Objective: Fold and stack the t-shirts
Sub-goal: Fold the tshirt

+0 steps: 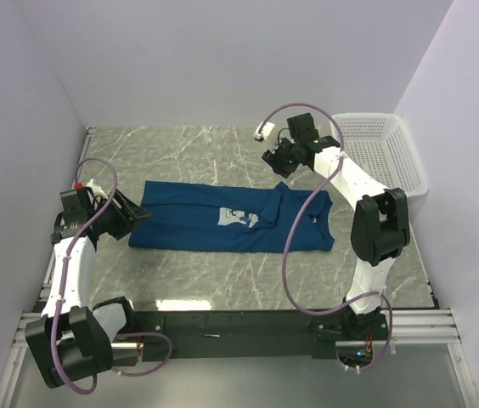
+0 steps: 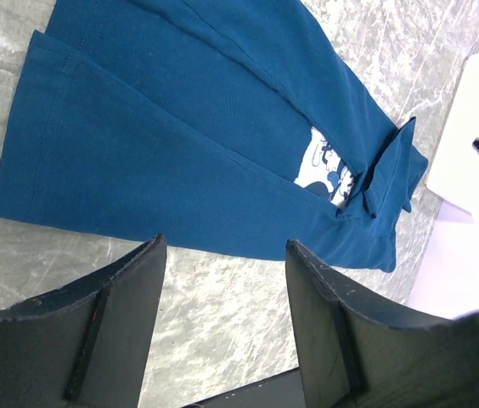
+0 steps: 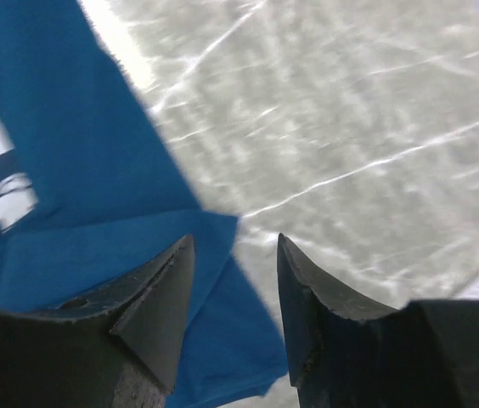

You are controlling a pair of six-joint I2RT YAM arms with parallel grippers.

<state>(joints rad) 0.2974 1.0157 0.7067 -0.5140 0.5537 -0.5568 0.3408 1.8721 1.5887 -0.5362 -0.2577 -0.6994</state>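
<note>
A dark blue t-shirt lies flat on the marble table, folded into a long band, with its white print facing up and a sleeve flap turned over beside the print. My left gripper hovers open just off the shirt's left end; in the left wrist view the gripper has only table between its fingers, and the t-shirt lies beyond them. My right gripper hangs above the shirt's far edge. In its wrist view the gripper is open over a corner of the t-shirt, holding nothing.
A white mesh basket stands at the table's back right corner, beside the right arm. Pale walls close in the left, back and right sides. A black rail runs along the near edge.
</note>
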